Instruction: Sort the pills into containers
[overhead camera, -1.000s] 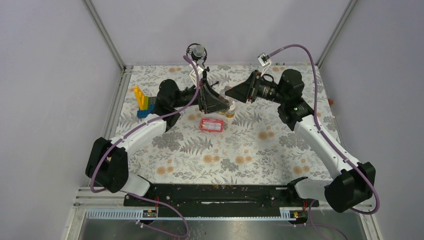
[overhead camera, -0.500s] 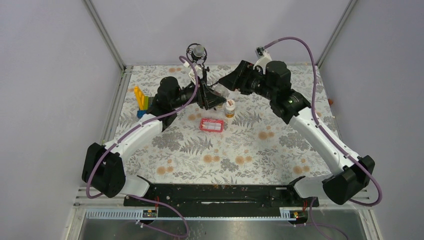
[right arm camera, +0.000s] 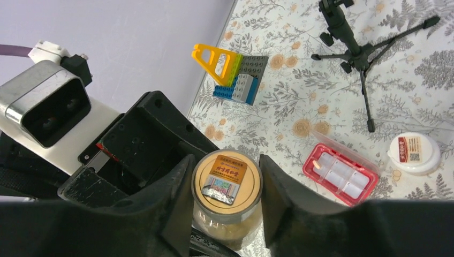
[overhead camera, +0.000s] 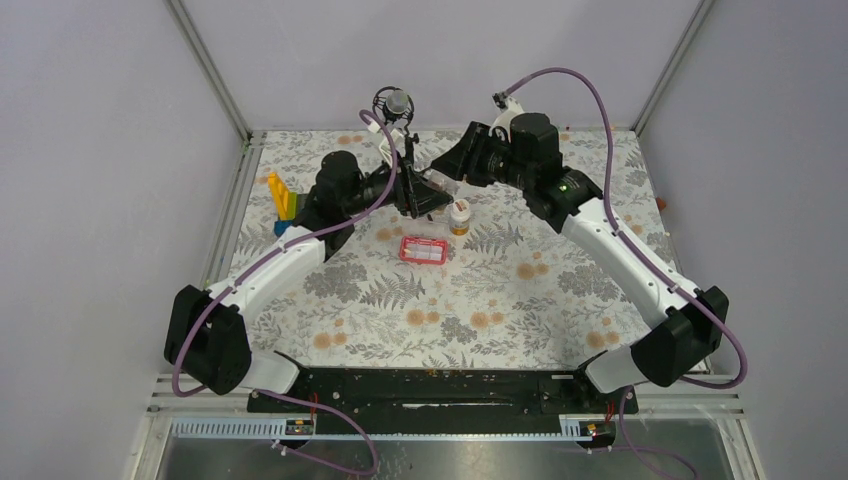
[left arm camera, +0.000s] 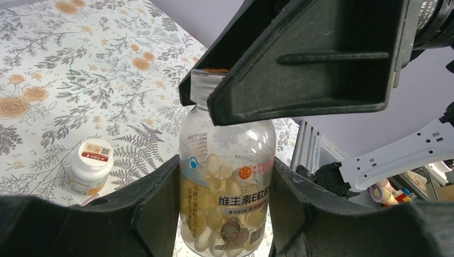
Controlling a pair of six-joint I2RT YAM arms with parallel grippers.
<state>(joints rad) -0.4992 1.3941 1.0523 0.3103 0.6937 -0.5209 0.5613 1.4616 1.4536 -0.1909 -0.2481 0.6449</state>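
Pink compartment box (overhead camera: pixel 424 250) near the tabletop's centre, white-capped bottle (overhead camera: pixel 460 216) standing just beyond it, and, raised toward the far edge, clear bottle (left arm camera: pixel 225 134) of pills (left arm camera: pixel 214 166) pinched at its body by the left gripper (left arm camera: pixel 226 187), its cap (right arm camera: pixel 227 187) clamped in the jaws of the right gripper (right arm camera: pixel 226 166).

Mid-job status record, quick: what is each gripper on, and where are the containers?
left gripper: shut on the clear bottle, around its body
right gripper: shut on the cap of that bottle
clear bottle contents: pale pills, cap on
white-capped bottle: upright on the cloth, free
pink box: lid open, on the cloth beside the white-capped bottle, not touching it
toy-brick block: near the cloth's edge, untouched
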